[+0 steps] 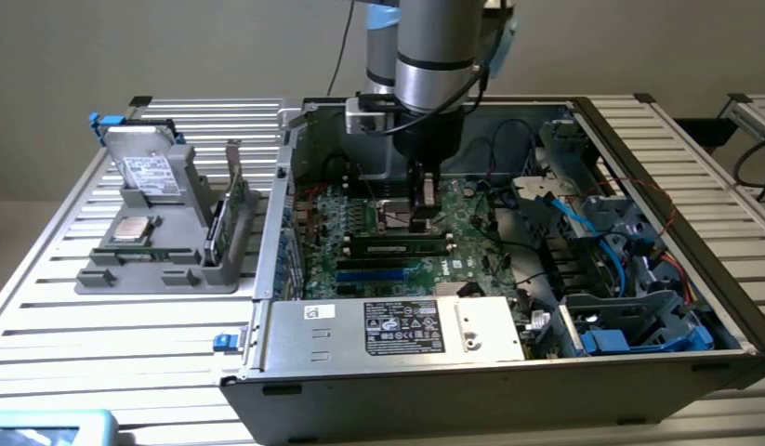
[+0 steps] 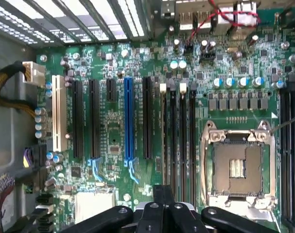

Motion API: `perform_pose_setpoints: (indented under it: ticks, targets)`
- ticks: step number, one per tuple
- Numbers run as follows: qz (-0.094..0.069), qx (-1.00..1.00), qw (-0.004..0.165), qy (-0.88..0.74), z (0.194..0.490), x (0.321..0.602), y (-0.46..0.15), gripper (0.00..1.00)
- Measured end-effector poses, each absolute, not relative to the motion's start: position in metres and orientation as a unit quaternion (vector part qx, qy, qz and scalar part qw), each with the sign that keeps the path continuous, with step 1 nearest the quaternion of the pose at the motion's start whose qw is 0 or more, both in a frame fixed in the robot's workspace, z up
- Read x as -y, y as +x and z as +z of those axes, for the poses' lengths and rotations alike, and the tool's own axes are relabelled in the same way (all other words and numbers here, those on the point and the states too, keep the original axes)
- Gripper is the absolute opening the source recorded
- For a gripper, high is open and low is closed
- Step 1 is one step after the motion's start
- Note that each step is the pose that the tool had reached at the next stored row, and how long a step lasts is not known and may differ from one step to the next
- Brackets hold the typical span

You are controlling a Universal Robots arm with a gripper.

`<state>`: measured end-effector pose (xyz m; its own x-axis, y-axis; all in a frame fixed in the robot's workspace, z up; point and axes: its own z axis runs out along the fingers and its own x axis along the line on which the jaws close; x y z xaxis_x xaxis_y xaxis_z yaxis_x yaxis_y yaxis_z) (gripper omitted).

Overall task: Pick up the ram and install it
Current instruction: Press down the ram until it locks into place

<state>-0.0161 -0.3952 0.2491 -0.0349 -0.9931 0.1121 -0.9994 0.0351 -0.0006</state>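
Observation:
My gripper point(image 1: 419, 221) reaches down into the open computer case point(image 1: 481, 381), just above the green motherboard point(image 1: 357, 223). Its black fingers are shut, and I see nothing between them. Right below them a long narrow stick with dark chips, seemingly the ram point(image 1: 401, 248), stands on edge in a memory slot. In the wrist view the shut gripper point(image 2: 163, 193) hangs over the row of black memory slots point(image 2: 179, 141), beside the open processor socket point(image 2: 237, 167). I cannot tell whether the fingertips touch the stick.
A grey holder point(image 1: 159, 269) outside the case, on the exterior view's left, carries a green board point(image 1: 237, 209) on edge, a silver processor chip point(image 1: 134, 229) and a drive point(image 1: 147, 172). Cables and blue drive bays point(image 1: 605, 269) crowd the case's other side. A labelled power supply point(image 1: 401, 327) sits at the front.

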Motion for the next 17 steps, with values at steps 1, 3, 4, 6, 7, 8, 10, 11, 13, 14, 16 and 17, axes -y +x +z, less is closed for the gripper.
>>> perform_pose_setpoints:
  ticks: [1, 3, 4, 6, 7, 8, 10, 11, 13, 14, 16, 17]
  targets:
    - [0.04, 0.718, 0.04, 0.693, 0.249, 0.395, -0.021, 0.11]
    - [0.04, 0.718, 0.039, 0.693, 0.249, 0.395, -0.03, 0.11]
    - [0.04, 0.718, 0.039, 0.693, 0.249, 0.395, -0.034, 0.11]
    - [0.04, 0.718, 0.039, 0.693, 0.249, 0.396, -0.043, 0.11]
    - [0.04, 0.718, 0.039, 0.693, 0.249, 0.396, -0.047, 0.11]
    - [0.04, 0.718, 0.039, 0.693, 0.248, 0.396, -0.049, 0.11]
    - [0.04, 0.718, 0.039, 0.693, 0.246, 0.396, -0.05, 0.11]
    - [0.04, 0.718, 0.039, 0.693, 0.245, 0.396, -0.05, 0.11]
    - [0.04, 0.718, 0.039, 0.693, 0.242, 0.395, -0.05, 0.11]
    - [0.04, 0.718, 0.039, 0.693, 0.241, 0.394, -0.05, 0.11]
    - [0.04, 0.718, 0.039, 0.694, 0.239, 0.394, -0.05, 0.11]
    - [0.04, 0.718, 0.039, 0.693, 0.238, 0.394, -0.05, 0.11]
